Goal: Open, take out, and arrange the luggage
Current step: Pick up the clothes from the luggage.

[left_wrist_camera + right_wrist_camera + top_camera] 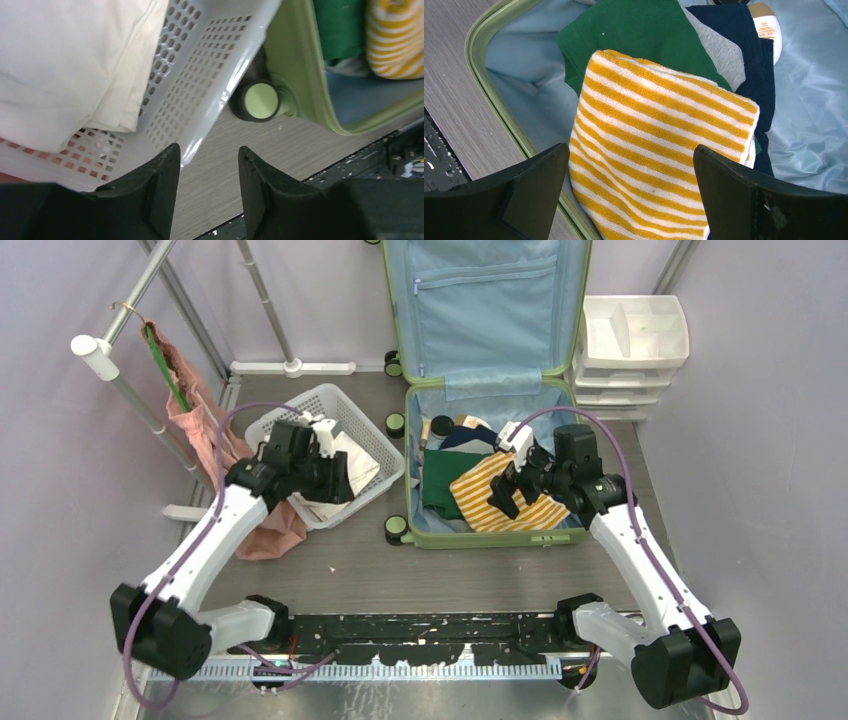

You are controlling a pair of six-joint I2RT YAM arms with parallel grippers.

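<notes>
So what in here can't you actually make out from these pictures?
Top view: the suitcase lid is cut off by the upper edge.
Top view: whatever lies under the striped towel is hidden by it.
Right wrist view: the print on the bottle is too small to read.
Left wrist view: the bottom of the basket is hidden under the white cloth.

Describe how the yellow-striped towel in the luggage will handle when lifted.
The yellow-striped towel looks like folded terry, so it is probably floppy: pinched at one edge, it may unfold and droop. Its looped surface should not slip. It lies on the green garment, which might drag along.
</notes>
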